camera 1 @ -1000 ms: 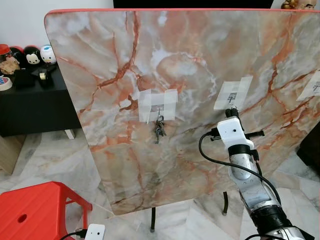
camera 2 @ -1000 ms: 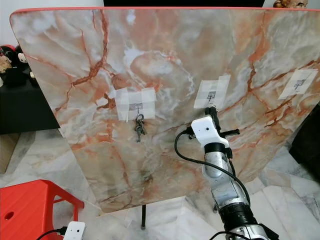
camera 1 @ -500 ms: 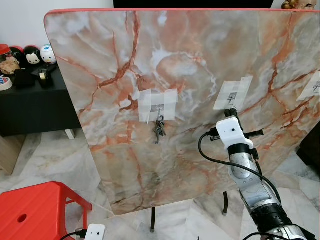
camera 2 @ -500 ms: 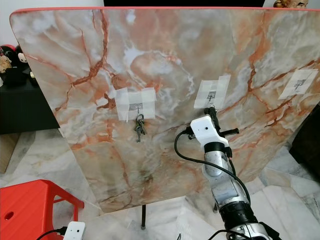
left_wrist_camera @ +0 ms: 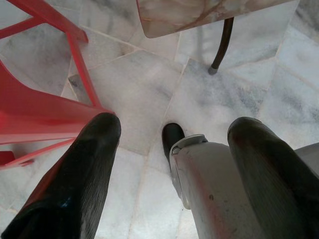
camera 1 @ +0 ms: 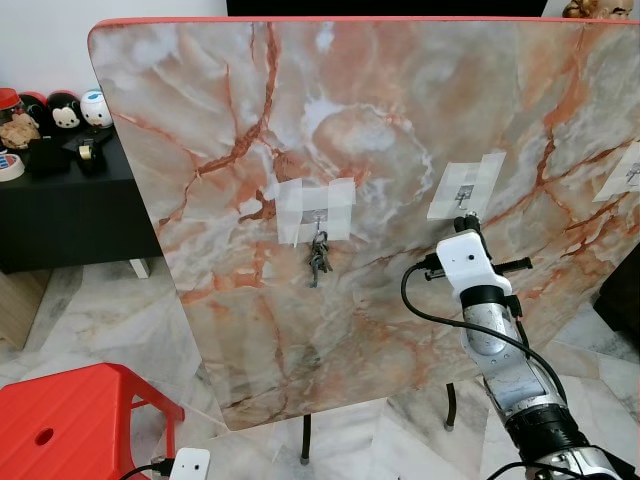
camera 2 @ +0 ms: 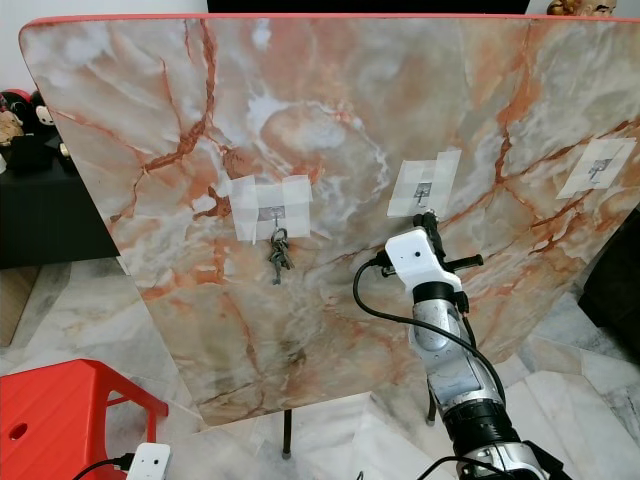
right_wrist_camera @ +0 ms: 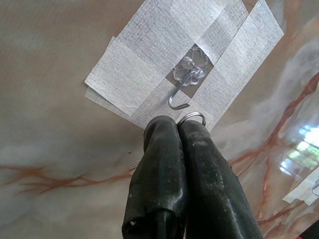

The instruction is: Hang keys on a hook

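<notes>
Right claw, pinching the key ring, is slightly below the hook; ring still unhung.

The right arm is silver metal with a white boxy wrist housing, a black collar beneath it and a black cable looping alongside. Both hands, right hand and left hand, carry long matte-black fingers, slightly scuffed.
</notes>
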